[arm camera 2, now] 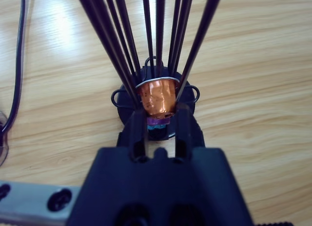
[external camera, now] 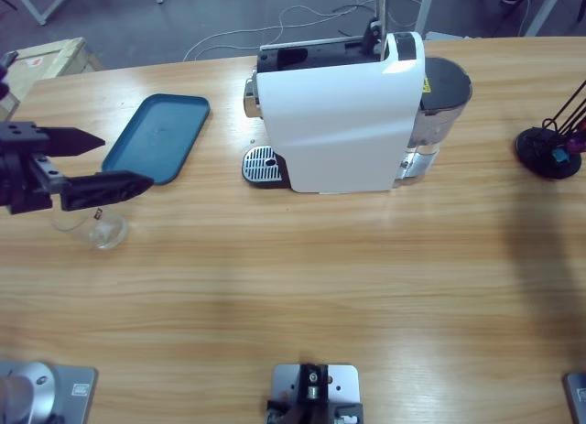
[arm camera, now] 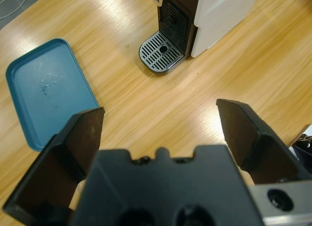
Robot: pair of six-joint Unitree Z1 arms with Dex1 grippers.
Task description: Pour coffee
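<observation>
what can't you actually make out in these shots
- Glass tumbler, high view: partly under the open left hand, so any coffee in it can't be seen. The left wrist view misses it entirely.
- Right hand, right wrist view: whether it grips the orange capsule is unclear. The high view doesn't show this hand at all.
- Coffee machine, high view: its own body hides the spout.

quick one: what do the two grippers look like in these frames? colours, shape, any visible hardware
Both are matte black. The left gripper has two broad, flat, wedge-shaped jaws rising from a blocky black body with round recesses, plus a silver-grey plate with a screw at its lower right. In the high view its jaws taper to points. The right gripper shows the same black body, narrow jaws seen edge-on, and a silver-grey bracket with dark holes at lower left. No cables or markings visible.
</observation>
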